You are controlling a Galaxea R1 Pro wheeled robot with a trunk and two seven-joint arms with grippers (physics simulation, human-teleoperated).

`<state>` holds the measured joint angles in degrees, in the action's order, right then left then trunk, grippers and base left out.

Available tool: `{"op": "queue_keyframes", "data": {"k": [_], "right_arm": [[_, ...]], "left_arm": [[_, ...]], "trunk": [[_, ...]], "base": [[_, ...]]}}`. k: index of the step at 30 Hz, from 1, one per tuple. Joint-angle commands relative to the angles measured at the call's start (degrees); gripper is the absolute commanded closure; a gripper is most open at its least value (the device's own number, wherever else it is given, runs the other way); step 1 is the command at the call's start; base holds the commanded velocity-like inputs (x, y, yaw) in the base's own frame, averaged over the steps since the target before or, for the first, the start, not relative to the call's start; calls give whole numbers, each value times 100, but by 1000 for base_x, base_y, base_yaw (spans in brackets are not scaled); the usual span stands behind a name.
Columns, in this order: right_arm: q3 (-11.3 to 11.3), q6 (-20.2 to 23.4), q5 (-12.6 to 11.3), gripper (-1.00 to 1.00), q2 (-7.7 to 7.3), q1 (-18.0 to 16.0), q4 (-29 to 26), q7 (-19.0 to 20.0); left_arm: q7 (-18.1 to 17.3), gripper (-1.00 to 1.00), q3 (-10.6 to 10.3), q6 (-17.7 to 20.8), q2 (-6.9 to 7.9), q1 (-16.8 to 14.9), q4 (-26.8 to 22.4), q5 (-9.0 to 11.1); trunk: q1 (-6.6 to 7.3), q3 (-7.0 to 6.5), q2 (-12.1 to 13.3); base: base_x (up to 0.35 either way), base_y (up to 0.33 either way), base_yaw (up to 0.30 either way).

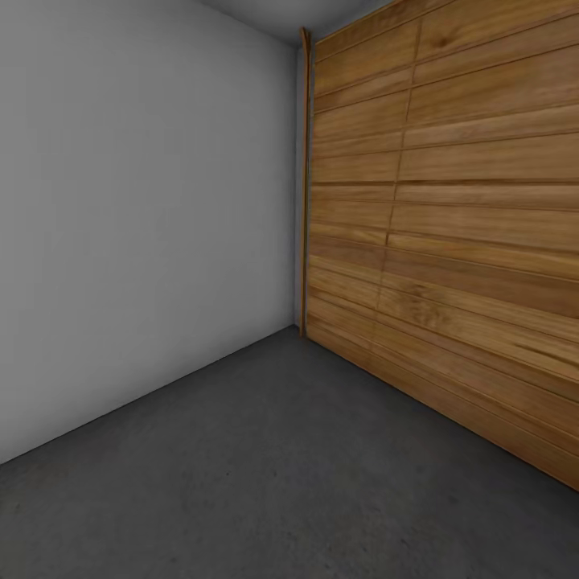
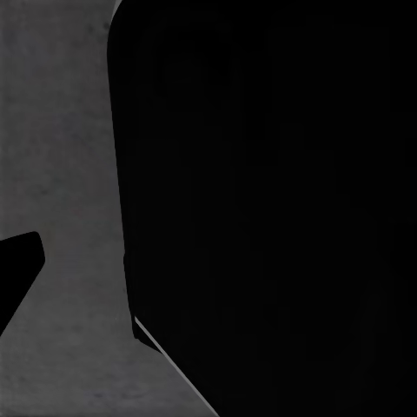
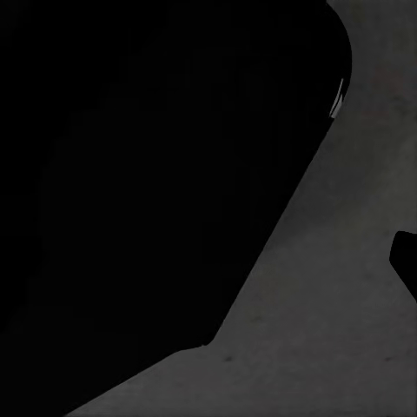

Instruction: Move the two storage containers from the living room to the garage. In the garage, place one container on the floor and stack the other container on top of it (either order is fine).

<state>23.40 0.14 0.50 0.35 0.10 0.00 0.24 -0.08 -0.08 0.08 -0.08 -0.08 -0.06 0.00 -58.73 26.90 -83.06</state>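
From my head camera I look into a corner of the garage: a plain grey-white wall (image 1: 137,209) runs from nine to twelve o'clock, and a wide door of horizontal brown wood planks (image 1: 450,225) fills the side from twelve to four o'clock. The two meet at a thin wooden jamb (image 1: 303,185) standing at about twelve o'clock. The floor (image 1: 265,474), dark grey, matte and faintly mottled, spreads across the lower half toward six o'clock.

My left wrist camera gives something the head camera does not: a large black rounded body (image 2: 269,200), too dark to identify, close to the lens, with a strip of the same grey floor (image 2: 61,148) beside it and a small black shape (image 2: 17,269) at the picture's edge. My right wrist camera shows a similar black mass (image 3: 148,174) against grey floor (image 3: 339,330), and another small black piece (image 3: 406,261) at the edge.

Whether either gripper is open or closed I cannot tell; the dark shapes do not resolve into fingers. I can read no writing, brand or label anywhere.
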Motion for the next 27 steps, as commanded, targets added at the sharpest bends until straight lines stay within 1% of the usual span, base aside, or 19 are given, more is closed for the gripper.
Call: {"op": "queue_keyframes", "data": {"k": [1, 27], "right_arm": [[17, 1, 5, -100, 0, -1, 0, 2], [17, 1, 5, -100, 0, -1, 0, 2]], "left_arm": [[-1, -100, -1, 1, 0, -1, -1, 0], [-1, -100, -1, 1, 0, -1, -1, 0]], "trunk": [[0, 3, -2], [0, 3, -2]], "base": [[0, 0, 0], [0, 0, 0]]}}
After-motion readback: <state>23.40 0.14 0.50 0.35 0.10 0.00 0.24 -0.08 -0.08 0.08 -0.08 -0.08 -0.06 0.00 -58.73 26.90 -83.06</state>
